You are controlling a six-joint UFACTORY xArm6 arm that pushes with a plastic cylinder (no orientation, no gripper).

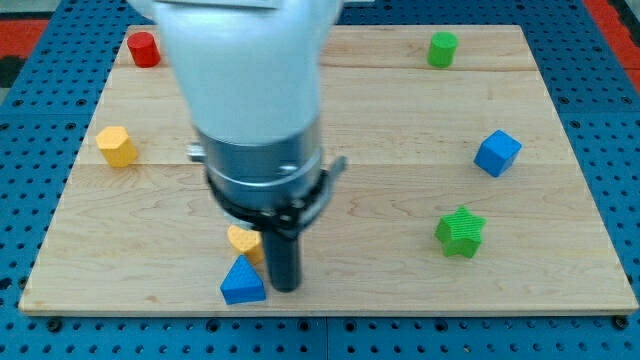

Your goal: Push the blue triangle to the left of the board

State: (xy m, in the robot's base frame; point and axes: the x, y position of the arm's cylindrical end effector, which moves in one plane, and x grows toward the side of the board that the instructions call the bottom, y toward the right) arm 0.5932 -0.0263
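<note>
The blue triangle lies near the view's bottom edge of the wooden board, left of centre. My tip stands just to the right of it, touching or nearly touching its right side. A yellow block sits directly above the triangle, partly hidden behind the rod and the arm's body.
A red cylinder is at the top left, a yellow block at the left, a green cylinder at the top right, a blue cube at the right, a green star at the lower right.
</note>
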